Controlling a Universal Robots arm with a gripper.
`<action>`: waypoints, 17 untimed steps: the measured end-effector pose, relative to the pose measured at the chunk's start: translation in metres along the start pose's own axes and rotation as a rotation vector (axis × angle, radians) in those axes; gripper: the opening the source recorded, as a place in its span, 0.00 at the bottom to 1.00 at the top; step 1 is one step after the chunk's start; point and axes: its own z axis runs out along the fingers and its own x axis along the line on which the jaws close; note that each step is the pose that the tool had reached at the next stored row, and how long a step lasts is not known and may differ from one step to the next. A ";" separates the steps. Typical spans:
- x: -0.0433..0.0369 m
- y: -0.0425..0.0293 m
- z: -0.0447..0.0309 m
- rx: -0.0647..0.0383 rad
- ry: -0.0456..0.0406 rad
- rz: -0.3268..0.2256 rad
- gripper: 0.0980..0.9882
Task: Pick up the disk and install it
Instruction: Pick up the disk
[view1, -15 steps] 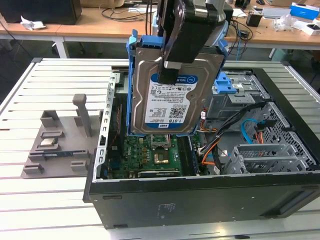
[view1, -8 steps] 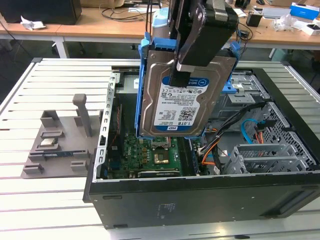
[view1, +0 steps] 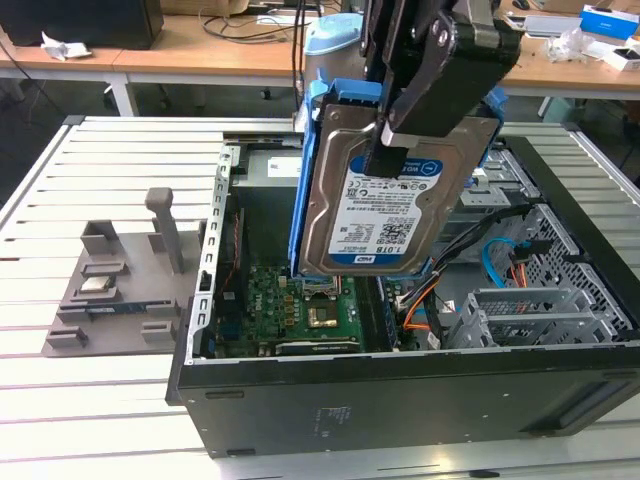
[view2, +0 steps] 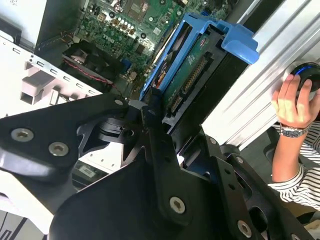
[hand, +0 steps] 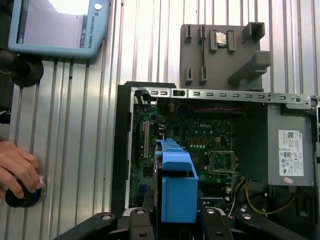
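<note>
The disk is a silver hard drive with a blue-and-white label in a bright blue bracket. It hangs on edge and tilted in the air, above the open computer case. My gripper is shut on its upper end, one black finger lying across the labelled face. In the first wrist view the blue bracket stands edge-on over the motherboard, between the black fingers. In the second wrist view the disk's connector side runs out from the gripper.
A grey metal drive cage sits in the case at the exterior view's right, with orange and blue cables beside it. A grey parts fixture lies on the slatted table beside the case. A person's hand rests on a round button. A pendant lies on the table.
</note>
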 end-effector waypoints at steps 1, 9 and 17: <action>0.0009 -0.0034 -0.0003 0.000 0.0000 0.000 0.30; 0.0041 -0.0249 -0.0027 -0.001 0.0000 0.000 0.30; 0.0048 -0.0490 -0.0055 -0.001 0.0000 0.000 0.30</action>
